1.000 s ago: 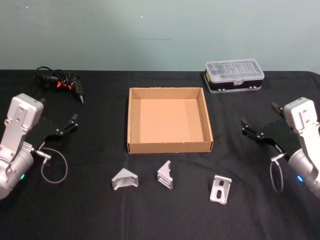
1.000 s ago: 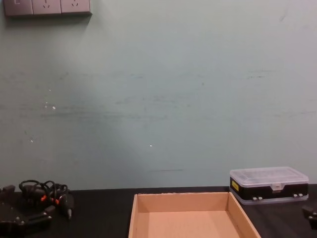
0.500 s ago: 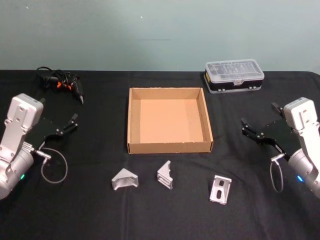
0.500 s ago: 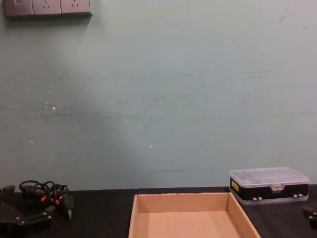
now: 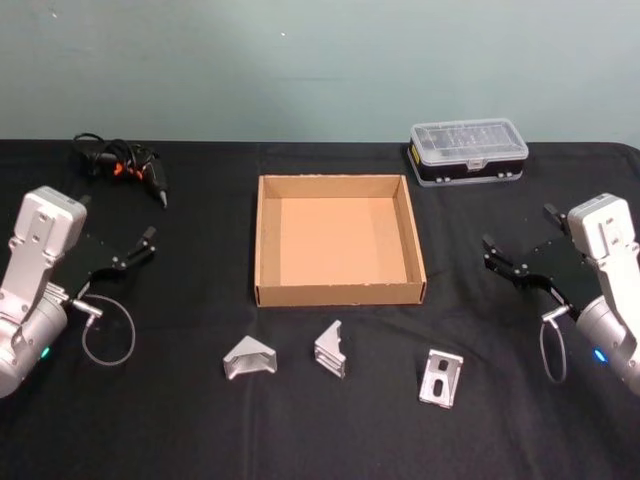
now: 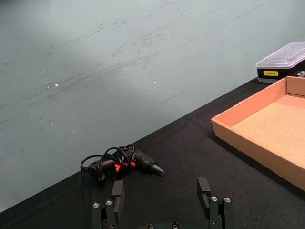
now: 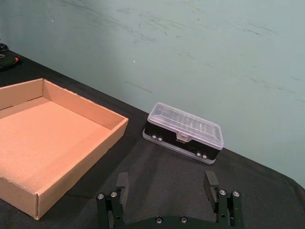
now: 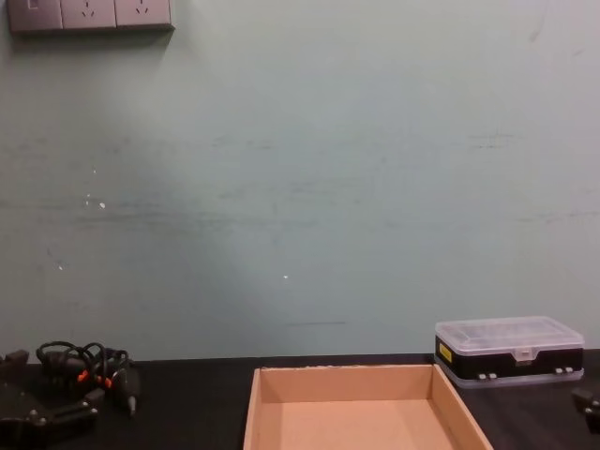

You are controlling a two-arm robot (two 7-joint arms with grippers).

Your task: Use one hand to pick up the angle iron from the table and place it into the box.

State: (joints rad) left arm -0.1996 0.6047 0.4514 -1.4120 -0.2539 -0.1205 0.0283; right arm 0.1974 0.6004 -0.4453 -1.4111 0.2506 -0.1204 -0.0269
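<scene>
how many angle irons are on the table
3 silver metal angle irons, in a row on the black tabletop in front of the tan cardboard box: left one, middle one, right one. None looks hidden.

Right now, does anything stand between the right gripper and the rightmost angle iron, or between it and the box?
Nothing visible: bare table lies between the open right gripper and the rightmost angle iron, and between that iron and the box. Left gripper parked at left.

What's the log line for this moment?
stage: pre-grasp | left gripper: idle left of box, jaws open | right gripper: idle right, jaws open | box: empty | angle irons: three on table
</scene>
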